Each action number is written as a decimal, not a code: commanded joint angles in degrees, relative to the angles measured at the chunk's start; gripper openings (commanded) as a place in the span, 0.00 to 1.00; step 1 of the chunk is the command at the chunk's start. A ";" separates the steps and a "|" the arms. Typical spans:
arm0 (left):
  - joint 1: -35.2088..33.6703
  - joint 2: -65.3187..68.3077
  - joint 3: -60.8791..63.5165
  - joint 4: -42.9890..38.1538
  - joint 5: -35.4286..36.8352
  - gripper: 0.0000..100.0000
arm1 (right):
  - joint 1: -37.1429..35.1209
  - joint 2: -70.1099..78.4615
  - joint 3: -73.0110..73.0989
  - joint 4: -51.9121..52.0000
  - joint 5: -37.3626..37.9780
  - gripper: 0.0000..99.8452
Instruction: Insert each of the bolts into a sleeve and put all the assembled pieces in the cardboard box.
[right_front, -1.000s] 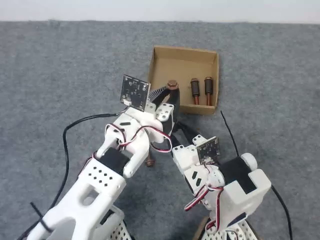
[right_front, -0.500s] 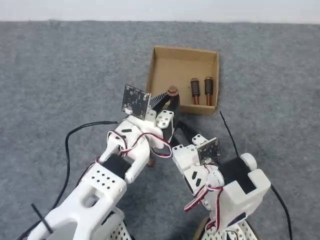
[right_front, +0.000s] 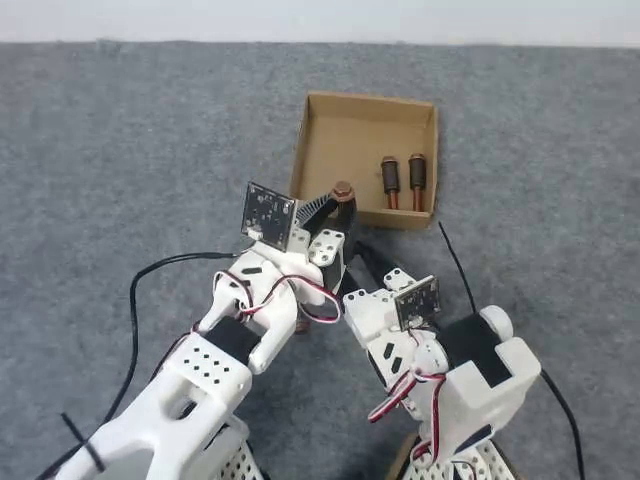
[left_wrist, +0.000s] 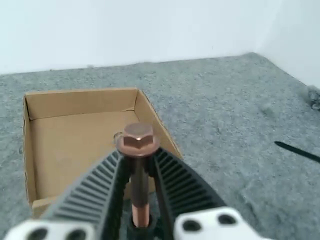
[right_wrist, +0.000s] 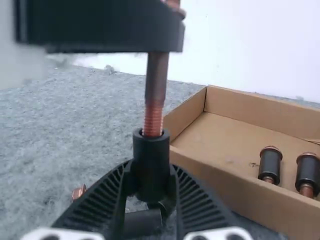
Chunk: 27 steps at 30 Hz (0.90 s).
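High view: 2 assembled pcs (right_front: 390, 184) in box (right_front: 366, 101) | L gripper (right_front: 337, 206) clamps bolt (right_front: 343, 190) | R gripper (right_wrist: 150, 176) clamps sleeve (right_wrist: 151, 152)

I can read no text, label, number or sign on anything from here. The walls of the cardboard box (right_front: 340, 150) that face my cameras are plain brown, and the small circuit boards on the arms near it carry no print I can make out.
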 joint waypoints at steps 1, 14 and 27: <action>-0.18 -2.37 1.10 -1.41 -0.09 0.01 | -0.04 -0.57 1.32 -1.63 1.14 0.01; 4.48 -2.37 7.43 -1.58 -0.09 0.01 | 1.80 -0.57 0.88 -1.27 1.23 0.01; 4.13 -2.37 7.52 -1.58 0.26 0.13 | 2.33 -0.84 0.79 -1.19 1.23 0.01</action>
